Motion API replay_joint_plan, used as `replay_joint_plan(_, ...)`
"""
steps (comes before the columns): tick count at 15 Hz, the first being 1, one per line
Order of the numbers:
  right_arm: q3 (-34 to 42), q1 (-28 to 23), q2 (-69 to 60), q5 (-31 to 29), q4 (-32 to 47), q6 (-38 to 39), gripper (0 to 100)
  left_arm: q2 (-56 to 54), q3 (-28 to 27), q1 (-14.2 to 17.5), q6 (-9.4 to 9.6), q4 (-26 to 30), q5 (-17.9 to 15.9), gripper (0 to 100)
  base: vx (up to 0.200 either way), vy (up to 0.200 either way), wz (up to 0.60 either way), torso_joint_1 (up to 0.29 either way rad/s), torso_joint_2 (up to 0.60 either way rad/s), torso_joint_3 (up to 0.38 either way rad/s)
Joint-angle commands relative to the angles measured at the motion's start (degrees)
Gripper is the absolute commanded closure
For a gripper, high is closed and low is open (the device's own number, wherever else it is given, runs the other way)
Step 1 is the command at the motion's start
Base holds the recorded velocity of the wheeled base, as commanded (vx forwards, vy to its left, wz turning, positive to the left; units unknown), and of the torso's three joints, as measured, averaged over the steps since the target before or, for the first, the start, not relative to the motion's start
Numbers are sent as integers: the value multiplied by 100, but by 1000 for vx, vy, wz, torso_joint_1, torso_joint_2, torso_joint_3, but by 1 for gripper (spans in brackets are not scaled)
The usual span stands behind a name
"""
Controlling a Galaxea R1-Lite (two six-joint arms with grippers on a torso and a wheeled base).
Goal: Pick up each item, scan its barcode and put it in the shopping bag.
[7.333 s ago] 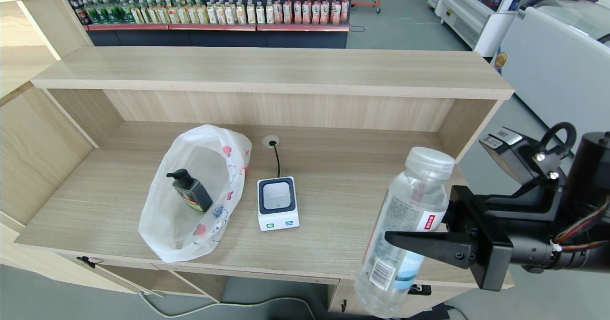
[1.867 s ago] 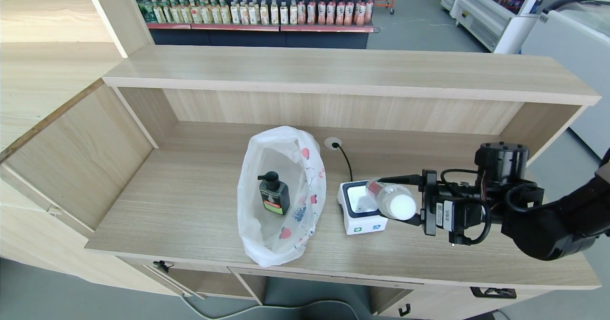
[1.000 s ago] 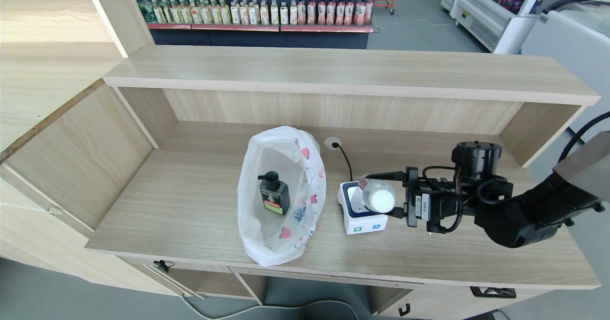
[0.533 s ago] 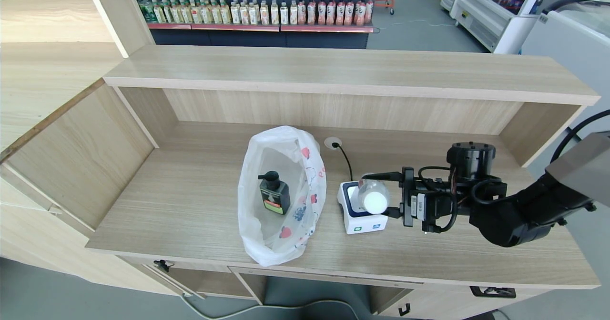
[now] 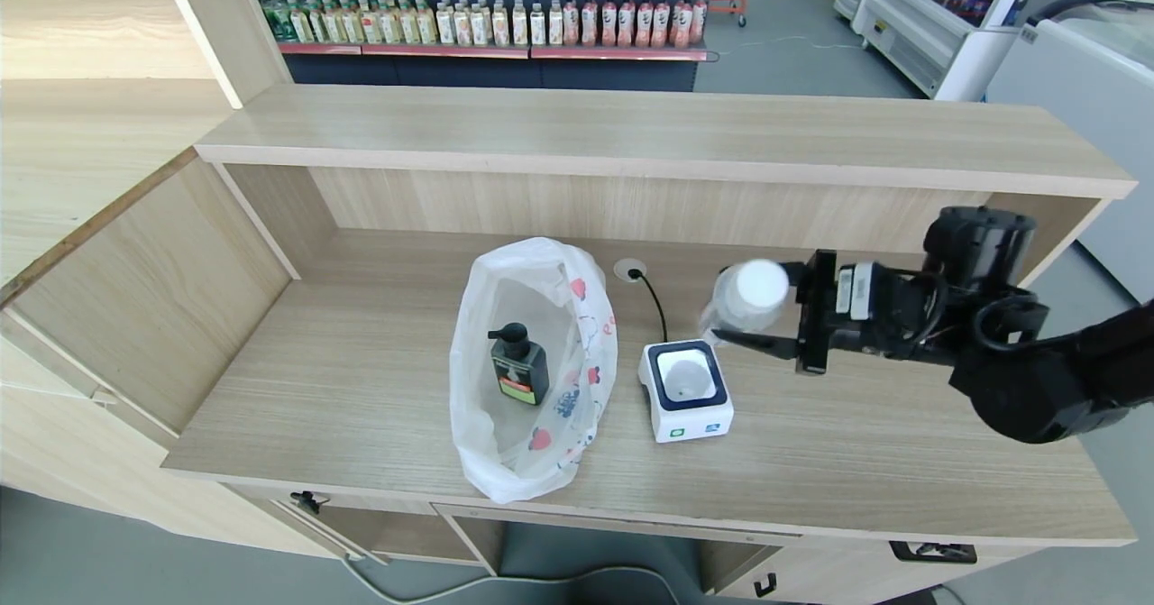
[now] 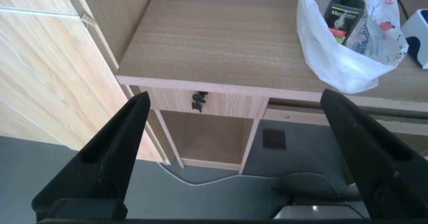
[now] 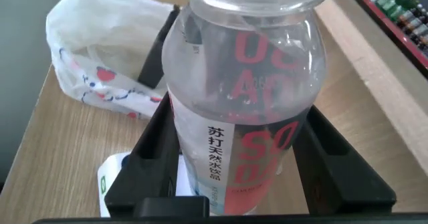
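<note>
One bottle [image 5: 746, 297] clamped in the right gripper [image 5: 755, 309], behind the scanner [image 5: 685, 390], apart from the bag [image 5: 505, 461].
It sits lower than before; left gripper [image 6: 235, 95] wide, empty, below the counter [image 6: 221, 43] edge.

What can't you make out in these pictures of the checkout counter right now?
Water bottle barcode: head view looks onto the cap; right wrist view shows only lettering.
Scanner: right wrist view, mostly behind the water bottle.
Shopping bag and pump bottle: left wrist view, cut by the picture's edge.
</note>
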Motion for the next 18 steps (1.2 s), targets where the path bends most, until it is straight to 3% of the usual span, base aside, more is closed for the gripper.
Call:
replay_joint_plan(1, 184, 15, -1112, -567, -356, 1263, 100, -2, 1, 0, 0, -1, 4, 0, 0, 0, 0, 0, 0, 0)
replay_joint_plan(3, 430, 6, -1349, -1244, -602, 2116, 100, -2, 1, 0, 0, -1, 4, 0, 0, 0, 0, 0, 0, 0)
replay_joint_plan(4, 703, 6, -1498, -1982, -787, 2810, 100, -2, 1, 0, 0, -1, 4, 0, 0, 0, 0, 0, 0, 0)
replay_joint_plan(8, 1415, 24, -1815, -3591, -761, 4093, 100, -2, 10, 0, 0, -1, 4, 0, 0, 0, 0, 0, 0, 0)
replay_joint_plan(13, 2170, 24, -2184, -3784, -752, 4498, 100, -2, 1, 0, 8, -1, 4, 0, 0, 0, 0, 0, 0, 0)
replay_joint_plan(18, 2135, 15, -2272, -3793, -734, 4585, 100, -2, 1, 0, 8, -1, 4, 0, 0, 40, 0, 0, 0, 0)
